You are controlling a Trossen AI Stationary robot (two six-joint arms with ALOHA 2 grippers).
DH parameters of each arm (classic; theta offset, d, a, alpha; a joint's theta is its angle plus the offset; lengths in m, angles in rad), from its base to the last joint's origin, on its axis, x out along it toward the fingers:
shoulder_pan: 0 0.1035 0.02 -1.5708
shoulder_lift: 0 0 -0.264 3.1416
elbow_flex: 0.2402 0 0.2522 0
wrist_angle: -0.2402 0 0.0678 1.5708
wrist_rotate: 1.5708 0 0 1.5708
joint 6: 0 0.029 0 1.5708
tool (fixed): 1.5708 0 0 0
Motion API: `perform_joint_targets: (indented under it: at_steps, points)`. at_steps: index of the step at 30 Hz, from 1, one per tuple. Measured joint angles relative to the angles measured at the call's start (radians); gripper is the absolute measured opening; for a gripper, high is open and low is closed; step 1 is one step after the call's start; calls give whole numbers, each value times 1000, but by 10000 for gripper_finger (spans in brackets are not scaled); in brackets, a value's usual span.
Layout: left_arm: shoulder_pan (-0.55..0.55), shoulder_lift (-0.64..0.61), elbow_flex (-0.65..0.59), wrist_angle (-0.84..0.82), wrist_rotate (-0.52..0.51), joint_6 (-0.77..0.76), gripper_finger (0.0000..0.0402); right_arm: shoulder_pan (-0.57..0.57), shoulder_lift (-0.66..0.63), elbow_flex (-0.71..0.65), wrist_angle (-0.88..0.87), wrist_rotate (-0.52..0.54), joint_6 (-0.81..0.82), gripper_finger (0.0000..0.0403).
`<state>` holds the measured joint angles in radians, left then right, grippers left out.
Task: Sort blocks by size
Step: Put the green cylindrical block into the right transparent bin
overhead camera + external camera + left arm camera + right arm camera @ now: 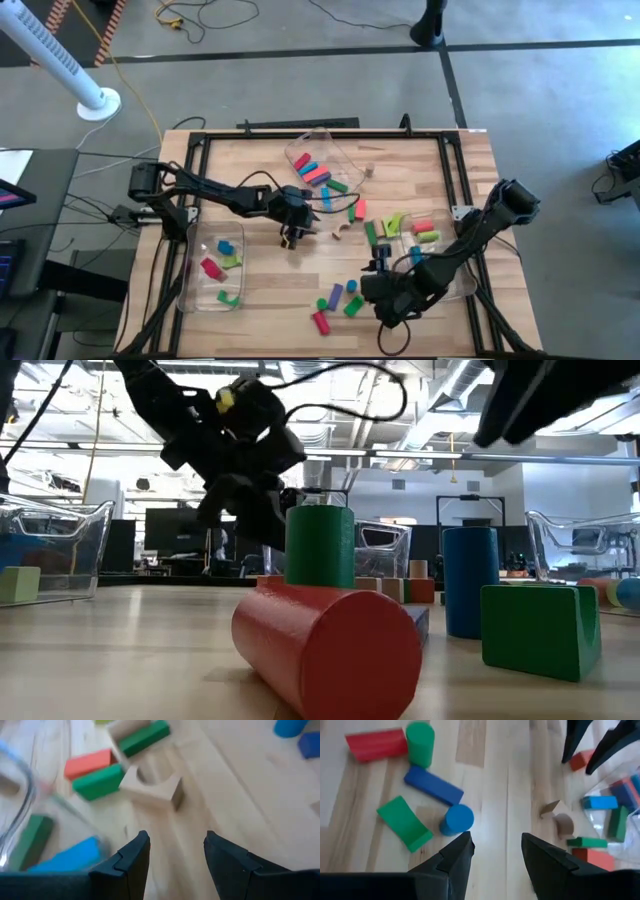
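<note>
Lying on its side nearest the low camera, a red wooden cylinder (330,645) serves as landmark, at the table's near edge. Just behind it stands an upright green cylinder (320,547); to the right of that, an upright blue cylinder (470,580), and nearer, a green arch block (540,628). A blue bar (433,785) lies between the green and blue cylinders.

Right gripper (383,268): hangs above the table just beyond and right of this cluster, fingers parted, nothing between them.

Farther from the red cylinder, mid-table: a tan arch block (152,785), with a green bar (98,782) and a red bar (88,763) beside it. Left gripper (292,238): hovers over bare wood just left of the tan arch, fingers apart, empty.

Clear plastic bins: one (192,290) left of the red cylinder holding red, green and blue blocks; one (468,275) to its right, under the right arm, with pink, yellow-green and blue pieces; one (340,140) at the far side, tilted, with red, blue, pink and green bars.

Loose yellow-green and green blocks (385,227) lie between the tan arch and the right-hand bin.
</note>
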<state>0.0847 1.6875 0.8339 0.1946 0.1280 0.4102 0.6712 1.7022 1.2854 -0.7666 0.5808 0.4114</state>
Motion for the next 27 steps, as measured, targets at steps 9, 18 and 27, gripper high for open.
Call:
perform_joint_targets:
  at_steps: [9, 18, 27]
  points:
    - [-76, 0, 20, -1, 146, 1, 179, 2, -11, 0, 3, 0, 28, 203]
    - [-165, 0, 20, 2, 365, -2, 179, 11, -14, 0, 3, 0, 29, 203]
    - [-232, 0, 20, 31, 339, -71, 179, 13, -14, 0, 21, -3, 92, 203]
